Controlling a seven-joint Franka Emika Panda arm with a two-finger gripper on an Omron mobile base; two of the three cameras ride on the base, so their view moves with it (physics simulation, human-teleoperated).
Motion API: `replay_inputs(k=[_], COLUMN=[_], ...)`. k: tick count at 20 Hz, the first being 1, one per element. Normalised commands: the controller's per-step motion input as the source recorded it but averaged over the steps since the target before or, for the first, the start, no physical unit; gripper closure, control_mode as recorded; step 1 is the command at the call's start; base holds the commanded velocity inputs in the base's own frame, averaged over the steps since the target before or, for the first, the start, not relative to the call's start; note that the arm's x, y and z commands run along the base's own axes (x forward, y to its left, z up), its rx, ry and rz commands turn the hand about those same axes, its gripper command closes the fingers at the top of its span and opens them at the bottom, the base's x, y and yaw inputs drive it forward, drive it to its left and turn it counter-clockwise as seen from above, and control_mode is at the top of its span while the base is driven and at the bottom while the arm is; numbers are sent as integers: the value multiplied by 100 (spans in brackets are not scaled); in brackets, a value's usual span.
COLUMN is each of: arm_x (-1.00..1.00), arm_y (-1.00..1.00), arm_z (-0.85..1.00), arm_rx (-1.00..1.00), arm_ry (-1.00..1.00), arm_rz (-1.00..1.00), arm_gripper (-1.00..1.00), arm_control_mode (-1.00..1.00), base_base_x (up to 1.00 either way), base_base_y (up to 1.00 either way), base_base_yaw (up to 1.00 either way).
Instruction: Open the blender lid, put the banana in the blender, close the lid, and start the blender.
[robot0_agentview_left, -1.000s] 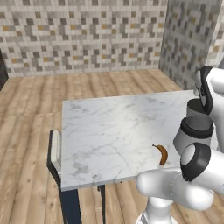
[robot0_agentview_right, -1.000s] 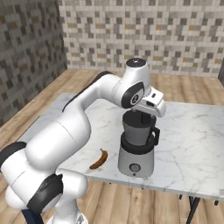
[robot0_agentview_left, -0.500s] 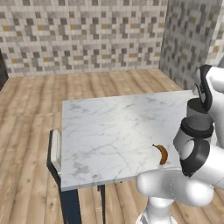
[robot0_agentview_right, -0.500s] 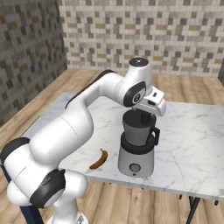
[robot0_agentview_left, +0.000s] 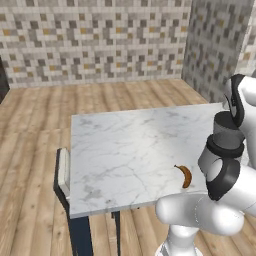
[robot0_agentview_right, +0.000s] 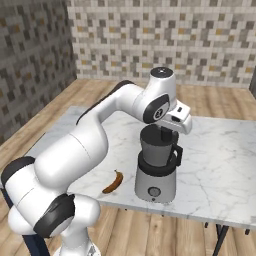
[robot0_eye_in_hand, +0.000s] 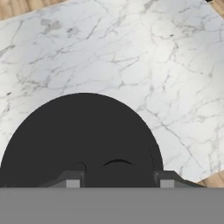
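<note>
The marble table (robot0_agentview_left: 125, 145) takes up the most room, a white veined slab standing on a wooden floor (robot0_agentview_left: 35, 120) with mosaic-tiled walls (robot0_agentview_left: 95, 40) behind. The arm reaches across it from the near edge and bends down over the blender (robot0_agentview_right: 156, 167), which stands near the table's front edge: grey round base with a small front knob, black collar, dark tapered jar.

The blender lid (robot0_eye_in_hand: 83, 140) sits on the jar, a flat black disc seen from directly above in the hand view, with its small knob (robot0_eye_in_hand: 117, 168) rising between the two finger tips. The gripper (robot0_eye_in_hand: 117, 177) is down at the lid's top, a finger (robot0_eye_in_hand: 73, 178) on either side of the knob (whether the pads actually touch it I cannot tell, since the tips barely show).

The banana (robot0_agentview_right: 113, 181), small, curved and orange-brown, lies flat on the marble just beside the blender base, close to the front edge and apart from the gripper.
</note>
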Motion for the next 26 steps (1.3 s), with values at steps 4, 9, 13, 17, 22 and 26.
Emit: replay_inputs(k=[4, 9, 13, 17, 22, 26], arm_x=[0, 0, -3, -12, -25, -19], arm_y=[0, 0, 0, 0, 5, 33], arm_z=[0, 1, 19, 51, 81, 76], arm_rx=[0, 0, 0, 0, 0, 0], arm_ry=[0, 0, -3, -13, -22, -22], arm_rz=[0, 0, 0, 0, 0, 0], arm_gripper=[100, 100, 100, 100, 100, 100], arm_control_mode=[-100, -100, -100, -100, -100, -100], base_base_x=[0, 0, 0, 0, 0, 0], base_base_y=[0, 0, 0, 0, 0, 0], base_base_yaw=[0, 0, 0, 0, 0, 0])
